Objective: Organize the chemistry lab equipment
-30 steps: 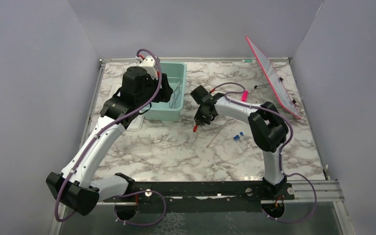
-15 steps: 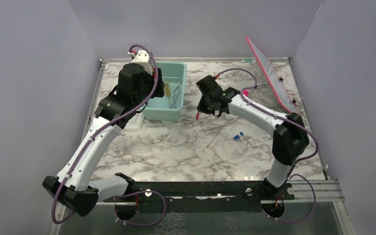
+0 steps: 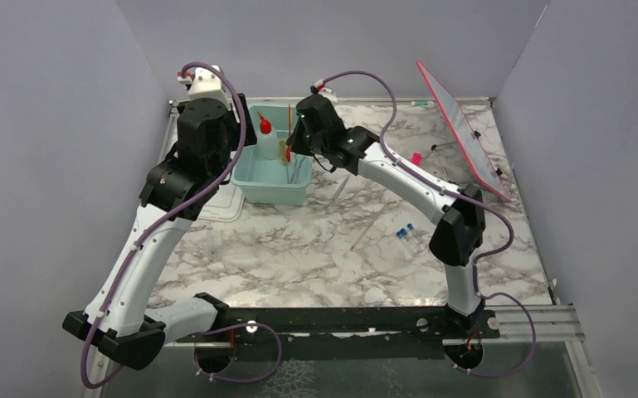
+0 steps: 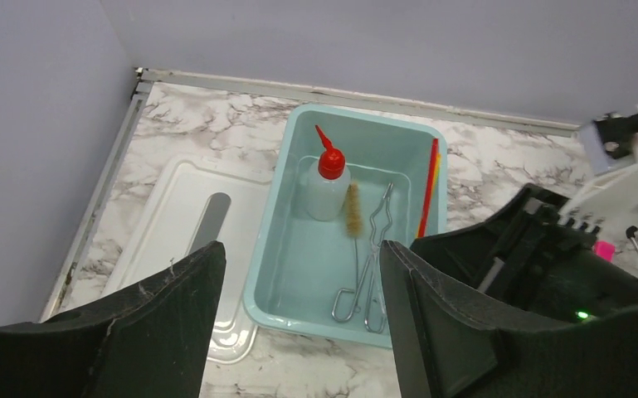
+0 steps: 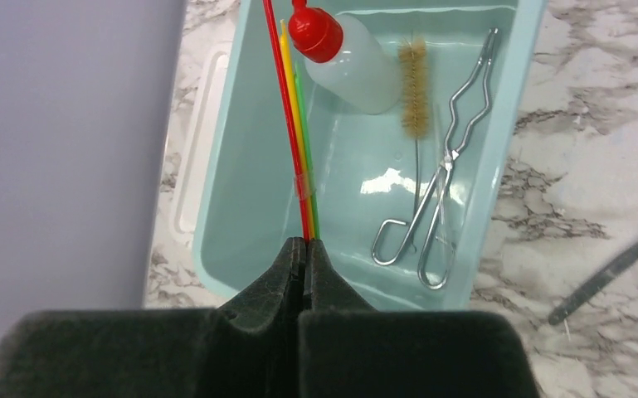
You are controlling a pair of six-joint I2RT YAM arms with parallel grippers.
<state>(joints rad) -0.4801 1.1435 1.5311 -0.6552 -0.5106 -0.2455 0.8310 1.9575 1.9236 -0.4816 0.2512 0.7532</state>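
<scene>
My right gripper (image 5: pixel 305 245) is shut on a taped bundle of thin red, yellow and green rods (image 5: pixel 297 124) and holds it over the teal tub (image 5: pixel 216 191). In the top view this gripper (image 3: pixel 299 139) hangs above the tub's right half. In the tub lie the squeeze bottle with the red nozzle (image 5: pixel 350 60), wire metal tongs (image 5: pixel 441 178) and a small bristle brush (image 5: pixel 415 83). My left gripper (image 4: pixel 300 249) is open and empty, high above the tub's left side (image 3: pixel 245 133). Two blue-capped vials (image 3: pixel 405 231) and a thin clear rod (image 3: pixel 366 228) lie on the marble table.
A white lid (image 4: pixel 178 240) with a grey strip on it lies left of the tub. A flat metal spatula (image 5: pixel 606 274) lies on the table right of the tub. A pink-edged board (image 3: pixel 463 133) leans at the back right, with a small pink piece (image 3: pixel 416 157) near it.
My right gripper has carried the rod bundle from the table's middle back and left to above the tub. My left arm has drawn back up and left, uncovering the bottle in the tub.
</scene>
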